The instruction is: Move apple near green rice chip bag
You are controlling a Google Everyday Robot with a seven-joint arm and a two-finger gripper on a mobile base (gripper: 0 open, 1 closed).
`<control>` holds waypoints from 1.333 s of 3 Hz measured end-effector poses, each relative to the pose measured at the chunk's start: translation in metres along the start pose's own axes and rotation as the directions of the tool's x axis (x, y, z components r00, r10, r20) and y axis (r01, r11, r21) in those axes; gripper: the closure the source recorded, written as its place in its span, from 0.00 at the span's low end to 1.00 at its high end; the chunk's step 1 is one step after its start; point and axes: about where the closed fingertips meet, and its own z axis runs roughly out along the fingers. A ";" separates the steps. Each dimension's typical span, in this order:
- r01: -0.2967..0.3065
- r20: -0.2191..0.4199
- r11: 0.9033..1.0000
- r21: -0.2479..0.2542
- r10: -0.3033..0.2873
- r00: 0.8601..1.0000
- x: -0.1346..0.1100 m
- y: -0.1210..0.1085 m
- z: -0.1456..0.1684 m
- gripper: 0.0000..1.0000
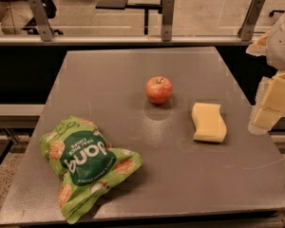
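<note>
The apple (158, 90), small, round and red-orange with a short stem, stands near the middle of the grey table (133, 65). The green rice chip bag (88, 165), crinkled with a dark green round label, lies at the front left of the table, well apart from the apple. My gripper (270, 106) hangs at the right edge of the view, beyond the table's right side, to the right of the apple and away from it. It holds nothing that I can see.
A pale yellow wavy-edged sponge (208, 122) lies to the right of the apple, between it and the gripper. A glass barrier with metal posts (167, 18) runs behind the table. The table top ends at the left.
</note>
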 end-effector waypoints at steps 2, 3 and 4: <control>-0.012 0.078 1.000 -0.025 0.014 0.997 -0.009 -0.011 0.004 0.00; -0.013 0.175 0.999 -0.043 0.021 0.984 -0.035 -0.033 0.021 0.00; -0.016 0.235 0.998 -0.068 0.031 0.972 -0.060 -0.047 0.042 0.00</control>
